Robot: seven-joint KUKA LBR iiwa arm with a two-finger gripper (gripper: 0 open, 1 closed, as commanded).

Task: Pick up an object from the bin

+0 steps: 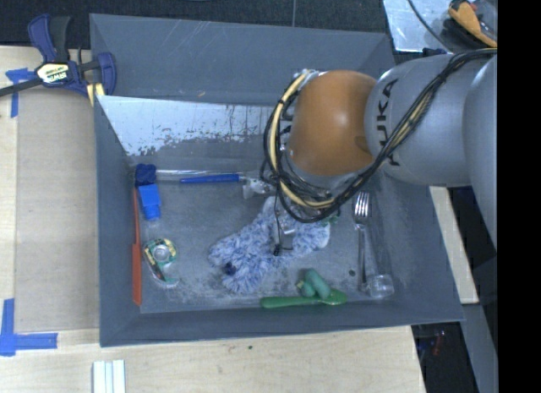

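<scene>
One gripper [282, 232] over a crumpled blue-and-white cloth [243, 254]
Cloth lies midway in the bin [114, 214]; whether the claw is wide or narrow cannot be told.

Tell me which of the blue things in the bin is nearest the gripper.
The crumpled blue-and-white cloth in the middle: the gripper is right over its right end. The blue block and the thin blue stick lie farther left.

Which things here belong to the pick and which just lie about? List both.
In the job: end effector; blue-and-white cloth beneath it, mid-bin; bin.
Lying about: fork, green toy, blue block, blue pen, orange stick.
</scene>
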